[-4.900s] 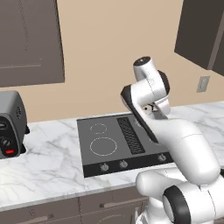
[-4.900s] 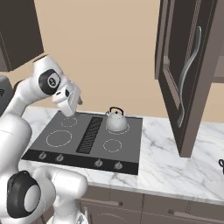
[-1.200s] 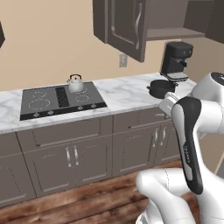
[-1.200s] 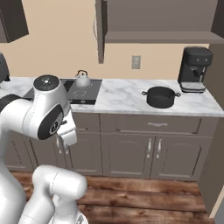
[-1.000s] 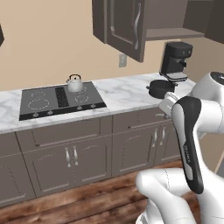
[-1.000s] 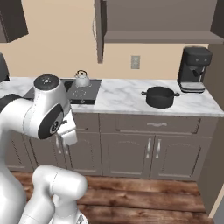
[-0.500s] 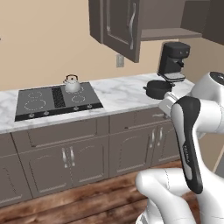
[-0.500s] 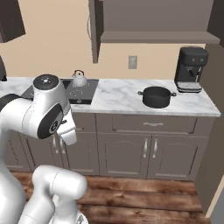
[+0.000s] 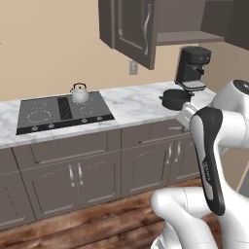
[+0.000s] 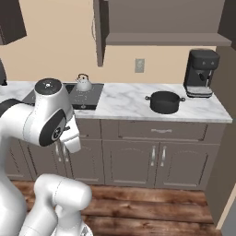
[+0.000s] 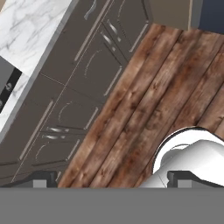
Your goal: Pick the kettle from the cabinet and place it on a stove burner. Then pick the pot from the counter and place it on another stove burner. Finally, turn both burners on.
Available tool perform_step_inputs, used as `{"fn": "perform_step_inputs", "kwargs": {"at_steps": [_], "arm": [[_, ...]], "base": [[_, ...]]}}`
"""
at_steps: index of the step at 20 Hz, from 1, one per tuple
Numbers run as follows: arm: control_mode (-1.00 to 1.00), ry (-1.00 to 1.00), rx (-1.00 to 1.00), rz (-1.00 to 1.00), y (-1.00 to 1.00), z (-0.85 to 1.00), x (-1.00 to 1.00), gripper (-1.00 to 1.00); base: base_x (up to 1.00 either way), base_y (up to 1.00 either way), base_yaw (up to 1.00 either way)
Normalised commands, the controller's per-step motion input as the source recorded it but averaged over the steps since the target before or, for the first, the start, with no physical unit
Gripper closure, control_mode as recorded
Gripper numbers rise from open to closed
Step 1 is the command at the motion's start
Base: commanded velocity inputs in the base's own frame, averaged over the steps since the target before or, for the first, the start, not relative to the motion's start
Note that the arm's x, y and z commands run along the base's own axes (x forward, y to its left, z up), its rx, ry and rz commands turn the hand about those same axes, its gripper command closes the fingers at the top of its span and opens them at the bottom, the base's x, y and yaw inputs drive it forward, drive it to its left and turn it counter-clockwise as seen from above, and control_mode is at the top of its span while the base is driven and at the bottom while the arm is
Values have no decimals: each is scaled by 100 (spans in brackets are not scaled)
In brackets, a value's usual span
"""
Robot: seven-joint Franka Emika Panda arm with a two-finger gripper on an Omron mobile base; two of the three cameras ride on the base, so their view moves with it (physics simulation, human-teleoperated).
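Kettle is seen standing on a far burner of the cooktop; first step judged done. Pot step in hand. Pot sits on the white marble counter, right of the cooktop, just left of the coffee machine.

Gripper is folded low, aimed at the wood floor, fingers spread wide, nothing held.

Next move judged: arm to be raised and reached over the pot rim.

Wall cabinet hangs open above; dark drawers below.
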Motion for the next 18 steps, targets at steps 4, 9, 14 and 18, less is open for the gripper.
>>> {"fn": "perform_step_inputs", "kwargs": {"at_steps": [4,9,14,18], "arm": [[100,0,0,0,0,0,0,-100],[100,0,0,0,0,0,0,-100],[100,0,0,0,0,0,0,-100],[100,0,0,0,0,0,0,-100]], "base": [[-3,-13,0],[-5,-11,0],[-3,-4,0],[-1,-36,0]]}}
